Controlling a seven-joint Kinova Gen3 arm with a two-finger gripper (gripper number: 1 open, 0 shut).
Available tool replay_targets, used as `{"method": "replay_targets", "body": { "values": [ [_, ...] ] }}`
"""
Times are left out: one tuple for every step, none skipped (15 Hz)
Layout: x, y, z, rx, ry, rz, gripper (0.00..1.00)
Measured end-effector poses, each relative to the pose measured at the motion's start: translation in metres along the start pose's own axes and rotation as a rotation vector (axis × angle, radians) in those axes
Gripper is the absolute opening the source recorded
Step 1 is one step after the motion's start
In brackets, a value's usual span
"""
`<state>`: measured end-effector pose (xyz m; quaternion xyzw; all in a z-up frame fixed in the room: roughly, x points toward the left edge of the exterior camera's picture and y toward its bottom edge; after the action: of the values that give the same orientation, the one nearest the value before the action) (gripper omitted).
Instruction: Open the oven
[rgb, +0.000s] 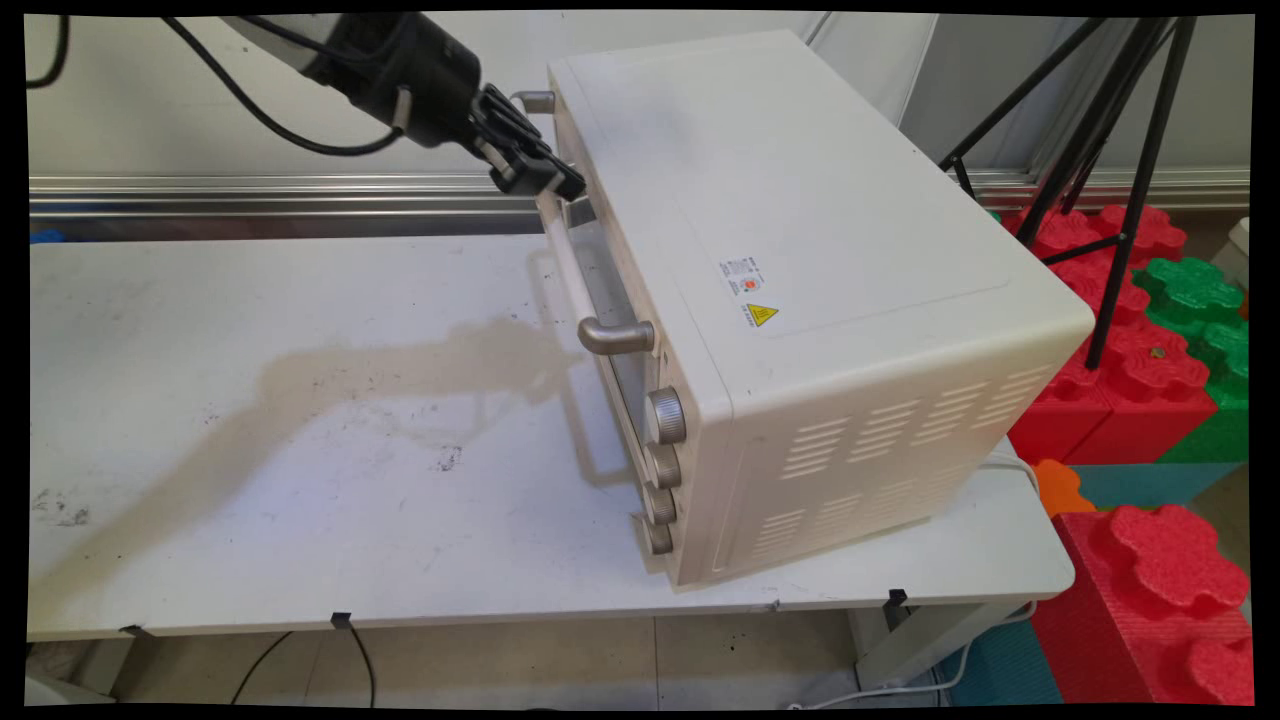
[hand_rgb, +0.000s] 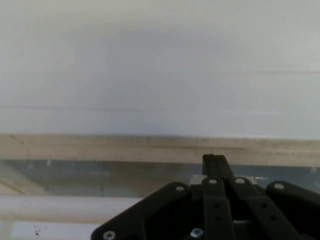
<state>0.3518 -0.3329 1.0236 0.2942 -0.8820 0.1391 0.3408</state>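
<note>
in the main view, your black gripper (rgb: 545, 180) reaches in from the upper left and sits at the far end of the pale bar handle (rgb: 568, 262) on the door of a white toaster oven (rgb: 800, 300). the oven stands on the right part of the white counter (rgb: 300, 420), its door facing left, with four metal knobs (rgb: 663, 455) in a column at its near end. red and green foam blocks (rgb: 1150, 340) lie on the floor to the right.

in the hand view, your gripper (hand_rgb: 215, 167) is pressed up to the oven's white top and door edge; the fingers look drawn together, but you cannot tell whether they hold the handle.
</note>
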Motion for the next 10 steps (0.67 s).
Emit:
{"method": "replay_targets", "body": {
  "values": [
    [0.0, 0.0, 0.003, -0.001, -0.001, -0.002, 0.0],
    [-0.001, -0.001, 0.007, -0.002, -0.003, -0.004, 0.0],
    [-0.001, -0.001, 0.01, -0.004, -0.005, -0.006, 0.0],
    [-0.002, 0.0, 0.014, -0.007, -0.008, -0.009, 0.0],
    [-0.003, 0.0, 0.016, -0.008, -0.01, -0.011, 0.0],
    [-0.004, 0.0, 0.019, -0.009, -0.013, -0.013, 0.0],
    [-0.005, 0.0, 0.02, -0.01, -0.015, -0.015, 0.0],
    [-0.006, 0.0, 0.022, -0.011, -0.017, -0.02, 0.0],
    [-0.008, 0.001, 0.023, -0.01, -0.02, -0.024, 0.0],
    [-0.009, 0.001, 0.023, -0.009, -0.023, -0.028, 0.0]
  ]
}}
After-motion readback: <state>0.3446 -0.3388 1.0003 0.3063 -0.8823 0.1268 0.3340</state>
